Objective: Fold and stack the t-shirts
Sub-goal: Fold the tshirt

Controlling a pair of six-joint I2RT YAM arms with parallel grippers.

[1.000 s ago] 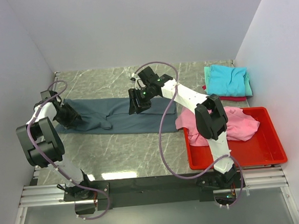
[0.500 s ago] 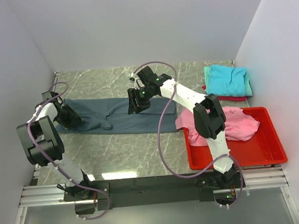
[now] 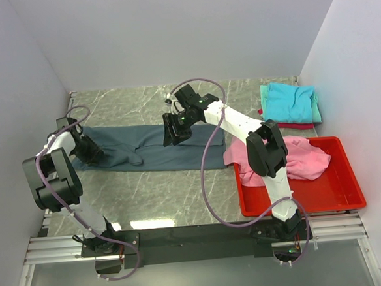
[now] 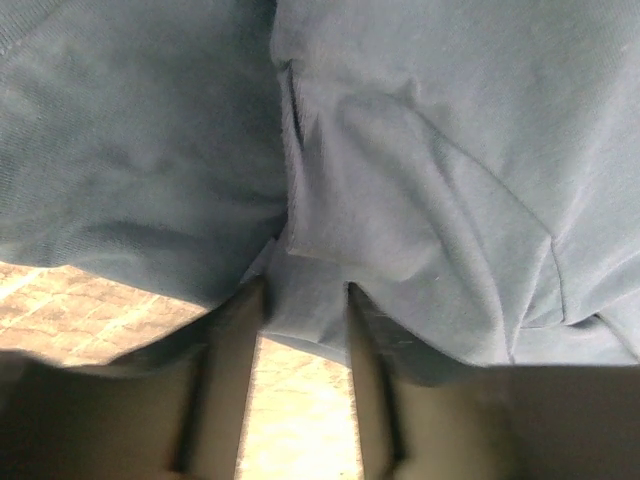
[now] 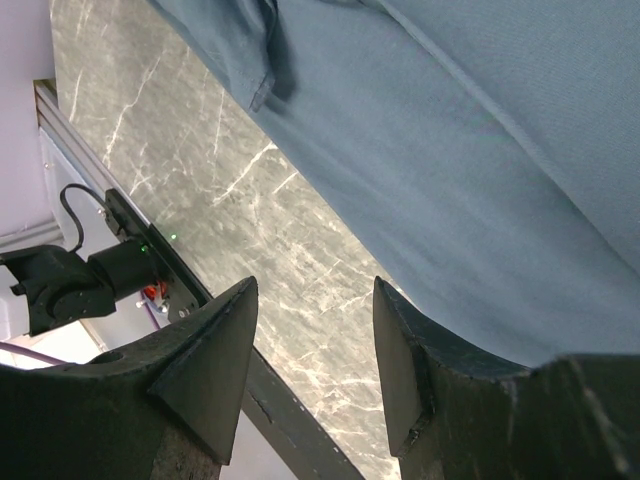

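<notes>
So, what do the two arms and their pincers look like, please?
Both the left arm and right arm have white links with bulky black joints. A purple cable loops along each. Small green lights glow near the right wrist. The right pincer has black wedge-shaped fingers.

Table (image 3: 161, 191) passable along near edge and far-left corner; slate t-shirt (image 3: 152, 155) spans the middle, red bin (image 3: 300, 208) blocks near-right corner, folded stack (image 3: 291, 102) far-right corner.

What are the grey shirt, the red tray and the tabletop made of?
Grey shirt: soft matte cloth, probably cotton knit; it creases and has a stitched hem. Red tray: smooth plastic, by its moulded rim. Tabletop: glossy, marble-looking with white veins; maybe only a printed sheet.
</notes>
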